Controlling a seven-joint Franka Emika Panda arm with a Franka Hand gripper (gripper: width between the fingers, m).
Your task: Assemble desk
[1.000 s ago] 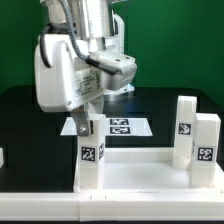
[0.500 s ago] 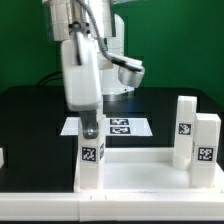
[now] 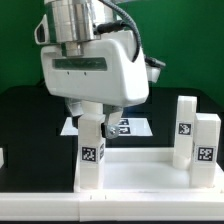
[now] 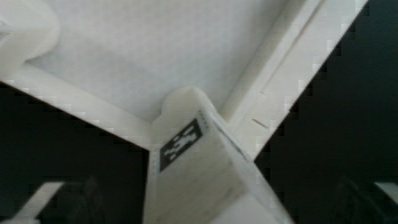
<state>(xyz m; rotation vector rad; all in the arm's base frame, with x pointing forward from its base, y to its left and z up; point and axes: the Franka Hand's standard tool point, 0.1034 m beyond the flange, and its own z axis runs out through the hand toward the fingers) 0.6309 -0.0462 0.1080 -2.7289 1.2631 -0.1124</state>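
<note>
the black table top carries the whole set, with a green backdrop behind it. the bulky white robot arm fills the upper middle of the exterior view and hides most of the scene behind it. below it lies the large flat white plastic rimmed desk panel, at the near edge of the table; in the wrist view its raised rim and flat inner face are plain. three short square white plastic legs bearing black-and-white tags stand upright on the panel: one leg at the corner toward the exterior view's left, directly under the arm, and two legs close together at the exterior view's right. the thin flat white marker board lies on the table behind the panel, partly covered by the arm. the two-finger gripper hangs just over the top of the left-hand leg; the jaws are spread wide and grip nothing. in the wrist view the tagged leg rises from the panel corner between the dark blurred fingertips at either side, apart from both. a small white part shows at the exterior view's left edge, too cropped to identify.
</note>
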